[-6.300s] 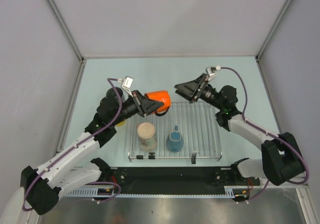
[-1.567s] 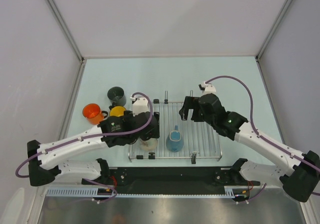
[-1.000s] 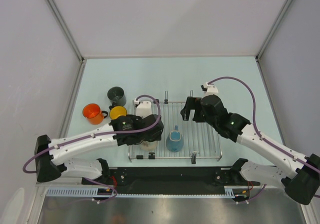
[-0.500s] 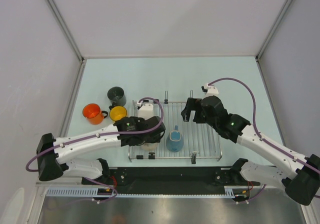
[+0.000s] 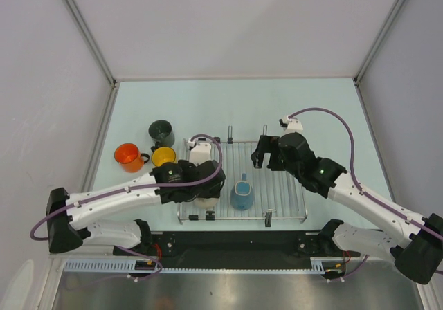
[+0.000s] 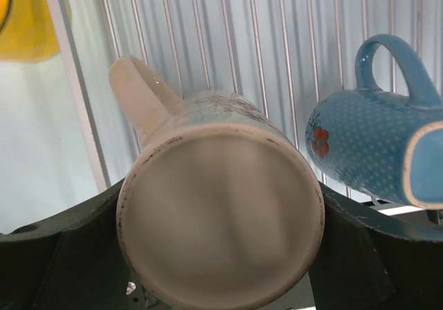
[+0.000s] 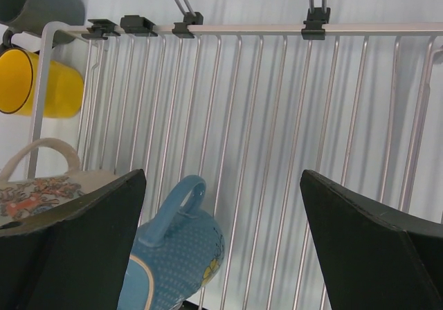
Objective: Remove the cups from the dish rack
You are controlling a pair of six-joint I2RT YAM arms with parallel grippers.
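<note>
On the dish rack (image 5: 280, 178) lie two cups. The cream-beige cup (image 6: 221, 213) is on its side at the rack's front left, base toward the left wrist camera. My left gripper (image 6: 220, 234) is shut on it, a dark finger (image 6: 62, 248) pressed to each side of the body. From above, the left gripper (image 5: 201, 185) hides most of that cup. The blue cup (image 5: 241, 194) lies just to its right, handle up (image 7: 176, 254). My right gripper (image 7: 223, 185) hangs open above the rack's back middle (image 5: 261, 152), holding nothing.
Three cups stand on the table left of the rack: orange (image 5: 128, 156), yellow (image 5: 164, 156) and dark grey-green (image 5: 160, 132). The yellow one sits close against the rack's left bar (image 6: 76, 95). Short upright posts (image 5: 230, 131) rise at the rack's back edge.
My left gripper's fingers have come in onto the cream-beige cup's sides, and the wrist has drawn back slightly left. The right arm has come down, and the blue cup has stayed put.
</note>
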